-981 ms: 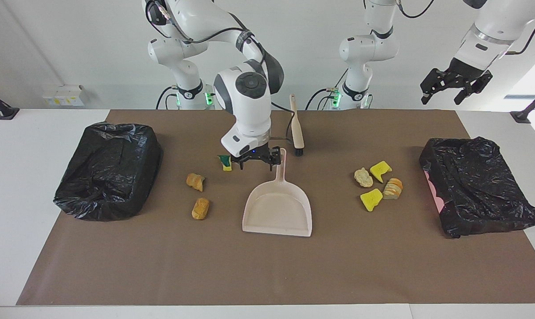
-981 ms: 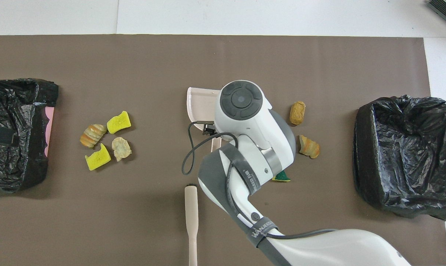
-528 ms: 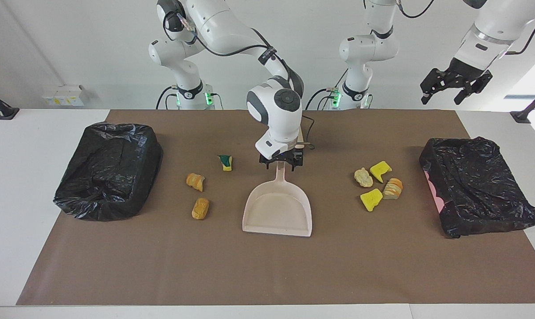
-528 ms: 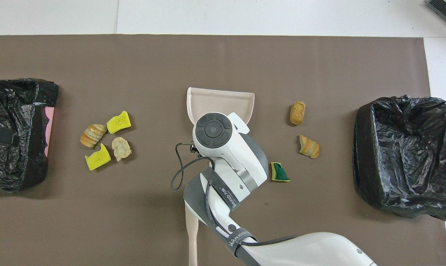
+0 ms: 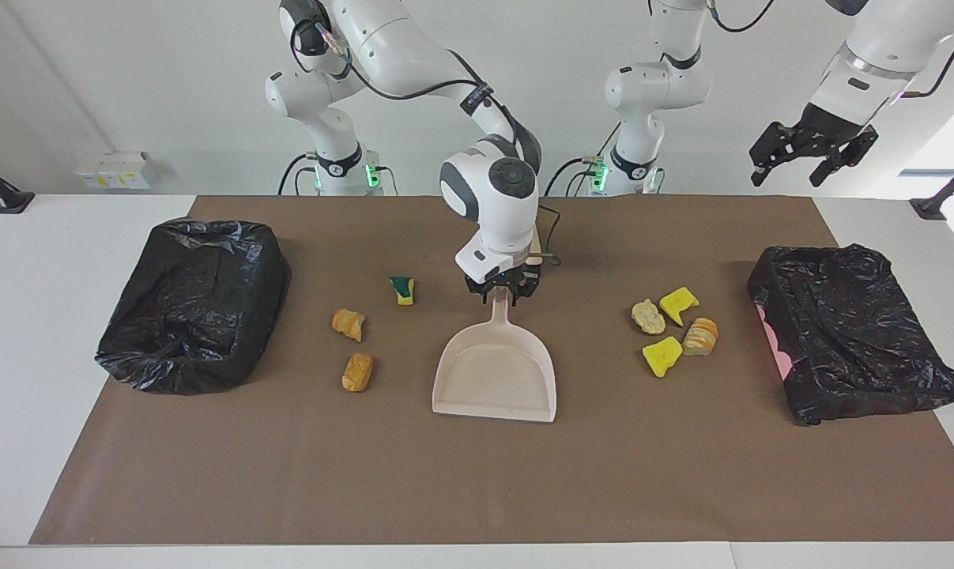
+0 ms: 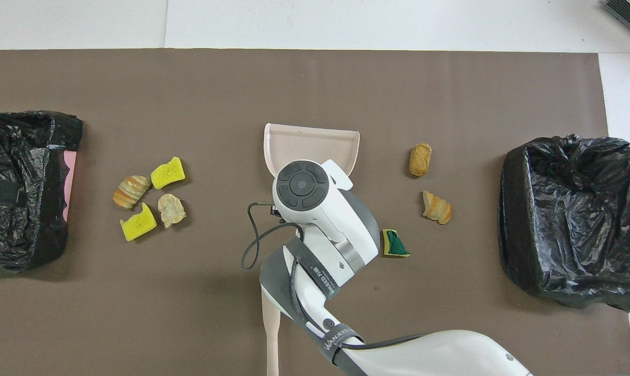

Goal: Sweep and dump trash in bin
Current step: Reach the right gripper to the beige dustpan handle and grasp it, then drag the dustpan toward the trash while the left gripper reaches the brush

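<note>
- Since a second ago the right hand moved from the green-backed sponge to clench the dustpan handle.
- Left hand hangs raised, released.
- Seven scraps, two black-bagged bins.

White wall, bright window

Our right arm reaches out from its base over the middle of the table, elbow raised, wrist turned straight down. Our right gripper sits low at the table, fingers drawn in around a slim handle. Our left arm waits, held high off toward its own end of the table, and our left gripper hangs in the air with fingers spread wide.
</note>
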Robot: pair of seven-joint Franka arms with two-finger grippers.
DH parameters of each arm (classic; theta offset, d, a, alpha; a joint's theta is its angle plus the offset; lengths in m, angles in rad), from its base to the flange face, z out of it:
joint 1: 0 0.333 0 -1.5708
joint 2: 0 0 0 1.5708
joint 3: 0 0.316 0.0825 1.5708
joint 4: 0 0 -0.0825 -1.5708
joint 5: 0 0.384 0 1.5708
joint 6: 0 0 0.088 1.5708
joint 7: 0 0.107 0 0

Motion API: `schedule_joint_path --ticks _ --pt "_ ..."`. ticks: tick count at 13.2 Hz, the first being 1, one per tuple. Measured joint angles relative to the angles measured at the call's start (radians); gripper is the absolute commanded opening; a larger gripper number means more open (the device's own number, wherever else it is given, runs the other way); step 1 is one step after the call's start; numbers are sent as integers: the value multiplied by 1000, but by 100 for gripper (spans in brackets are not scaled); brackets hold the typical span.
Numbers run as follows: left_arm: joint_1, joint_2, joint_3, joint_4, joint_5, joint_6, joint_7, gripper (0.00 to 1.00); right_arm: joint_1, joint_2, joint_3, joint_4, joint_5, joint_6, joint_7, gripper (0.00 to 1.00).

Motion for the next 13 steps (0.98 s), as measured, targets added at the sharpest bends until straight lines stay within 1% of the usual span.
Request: schedule_joint_path --ticks 4,6,10,13 --pt "0 0 0 0 0 -1 0 100 -5 -3 -3 18 -5 -1 -6 0" --pt "0 0 -1 0 0 -3 0 100 -14 -24 -7 37 -10 -17 -56 0" --pt "-2 0 -10 -8 0 34 0 100 -67 -120 -10 47 -10 -130 -300 0" --pt "-36 -7 -28 -58 -2 54 -28 100 -88 -180 -10 47 -10 -222 -512 0"
